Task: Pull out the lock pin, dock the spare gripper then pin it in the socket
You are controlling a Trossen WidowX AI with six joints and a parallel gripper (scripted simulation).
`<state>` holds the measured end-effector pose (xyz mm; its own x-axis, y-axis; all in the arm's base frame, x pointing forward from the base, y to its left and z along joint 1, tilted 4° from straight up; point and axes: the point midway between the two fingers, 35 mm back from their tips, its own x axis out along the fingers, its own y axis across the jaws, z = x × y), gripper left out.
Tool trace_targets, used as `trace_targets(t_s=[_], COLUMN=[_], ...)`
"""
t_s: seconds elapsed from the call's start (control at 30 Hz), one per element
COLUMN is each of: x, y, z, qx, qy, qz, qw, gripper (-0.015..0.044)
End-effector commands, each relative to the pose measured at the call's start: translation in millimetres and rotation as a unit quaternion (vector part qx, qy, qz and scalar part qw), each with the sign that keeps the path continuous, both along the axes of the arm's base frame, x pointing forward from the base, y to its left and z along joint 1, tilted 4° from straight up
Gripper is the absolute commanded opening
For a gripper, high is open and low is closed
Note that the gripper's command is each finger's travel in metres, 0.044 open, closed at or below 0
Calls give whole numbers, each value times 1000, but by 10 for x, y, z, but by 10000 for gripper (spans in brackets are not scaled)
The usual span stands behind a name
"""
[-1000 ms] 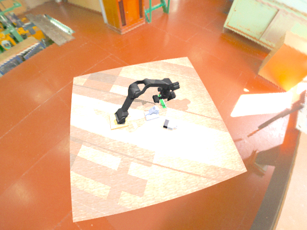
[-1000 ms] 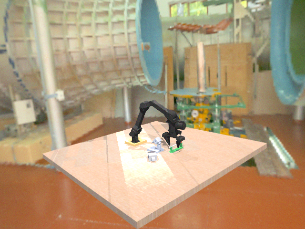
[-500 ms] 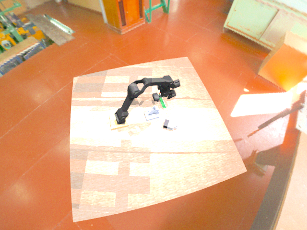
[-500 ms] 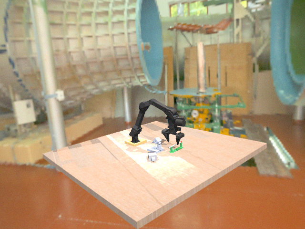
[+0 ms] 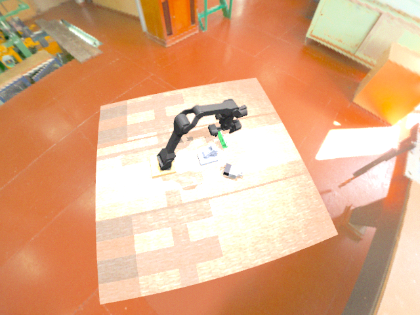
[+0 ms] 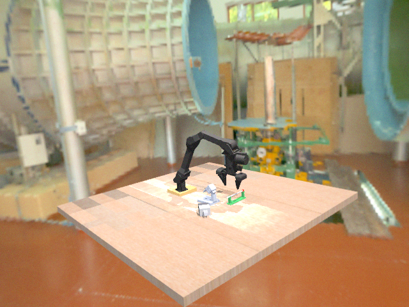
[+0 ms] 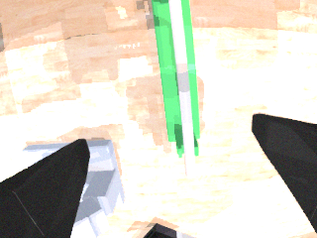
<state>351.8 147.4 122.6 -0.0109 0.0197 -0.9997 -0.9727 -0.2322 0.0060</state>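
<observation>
The lock pin (image 6: 236,194) (image 7: 184,106) lies lengthwise along the green rack (image 5: 222,140) (image 6: 237,200) (image 7: 167,94), resting on its uprights; a red end shows in the exterior view. My gripper (image 5: 224,130) (image 6: 231,186) (image 7: 170,134) is wide open and empty above the rack, its fingers on either side of the pin and clear of it. The pale blue-grey mount (image 5: 209,154) (image 6: 210,191) (image 7: 101,180) stands beside the rack, nearer the arm's base, with its angled socket up. The spare gripper (image 5: 231,171) (image 6: 204,210), grey with a dark end, lies apart from the mount. The socket's inside is too small to tell.
The arm's base stands on a yellow plate (image 5: 163,174) (image 6: 181,192) on the wooden table (image 5: 264,216) (image 6: 185,261). The mount and the spare gripper are the nearby obstacles beside the rack. Bright sunlight washes out part of the table.
</observation>
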Motion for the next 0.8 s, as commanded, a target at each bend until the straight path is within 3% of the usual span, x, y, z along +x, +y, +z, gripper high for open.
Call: trace_targets(t_s=[0.0, 0.33, 0.77], x=[-8, -23, -86], y=[4, 1, 10], z=[109, 201, 777], qx=[0, -1, 10], qy=[0, 2, -22], qz=[0, 1, -2], qw=[1000, 1000, 1000], gripper=[440, 440, 440])
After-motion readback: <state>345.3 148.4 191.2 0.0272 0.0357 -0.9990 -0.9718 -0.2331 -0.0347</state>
